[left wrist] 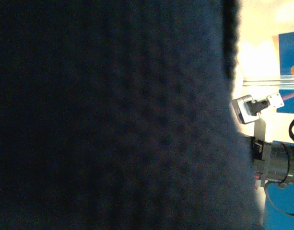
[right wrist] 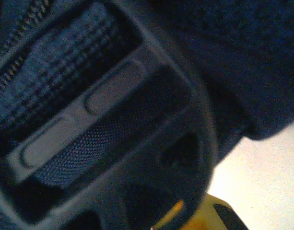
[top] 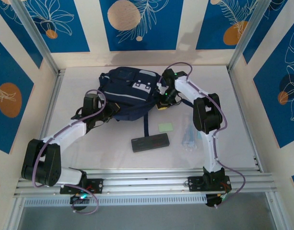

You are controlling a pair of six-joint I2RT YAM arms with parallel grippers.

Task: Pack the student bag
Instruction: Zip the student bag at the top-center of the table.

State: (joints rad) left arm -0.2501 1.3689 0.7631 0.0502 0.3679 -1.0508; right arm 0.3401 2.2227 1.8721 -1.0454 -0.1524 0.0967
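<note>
Lying at the far middle of the table (top: 113, 158), the student bag (top: 130, 88) has a gripper against each flank. The left gripper (top: 106, 113) meets the bag's lower left edge, and in the top view its fingertips are lost against the dark cloth. The left wrist camera looks onto blurred navy fabric at very close range, so it cannot be told whether those fingers are narrow or clamped on cloth. The right gripper (top: 161, 99) sits at the bag's right side, beside the grey-striped panel. Its fingers are closed together, but whether they pinch any fabric cannot be told. The right wrist camera looks closely onto the bag's mesh and a zipper (right wrist: 22, 62), with a yellow patch (right wrist: 199, 218) at the bottom edge. Nearer the arms, apart from the bag, lie a black oblong case (top: 150, 143), a pale green pad (top: 165, 127) and a clear packet (top: 189, 139).
</note>
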